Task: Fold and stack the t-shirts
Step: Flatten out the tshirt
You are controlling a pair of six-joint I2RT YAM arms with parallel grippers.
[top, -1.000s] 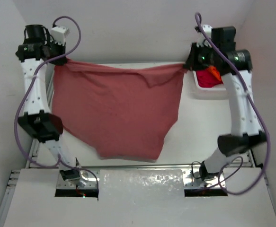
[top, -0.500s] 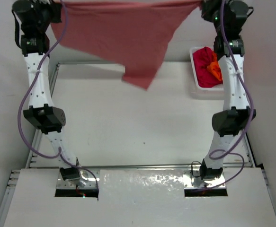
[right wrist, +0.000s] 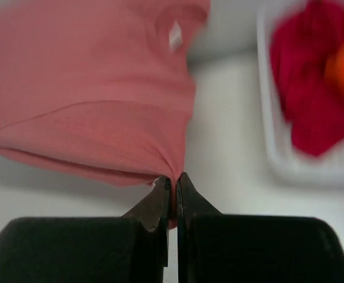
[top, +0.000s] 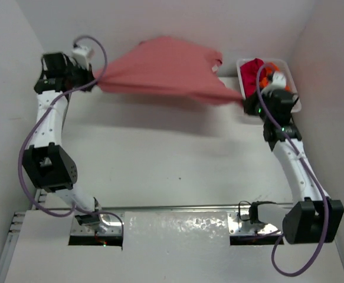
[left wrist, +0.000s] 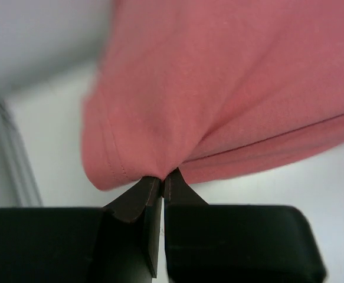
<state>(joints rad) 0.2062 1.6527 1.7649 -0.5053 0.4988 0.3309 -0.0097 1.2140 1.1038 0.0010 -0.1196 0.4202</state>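
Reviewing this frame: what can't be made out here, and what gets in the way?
1. Top view: the right gripper and its arm cover the near part of the white basket. How the crimson t-shirt and orange t-shirt lie inside is unclear.
2. Top view: the pink t-shirt is stretched between the grippers, and its own folds hide the sleeves.
3. Right wrist view: the basket's contents are blurred and cut off by the right edge.

The pink t-shirt (top: 166, 73) was soft, matt cloth. The basket (right wrist: 267, 106), upper right, looked smooth plastic; the table (top: 177, 159) was matt.
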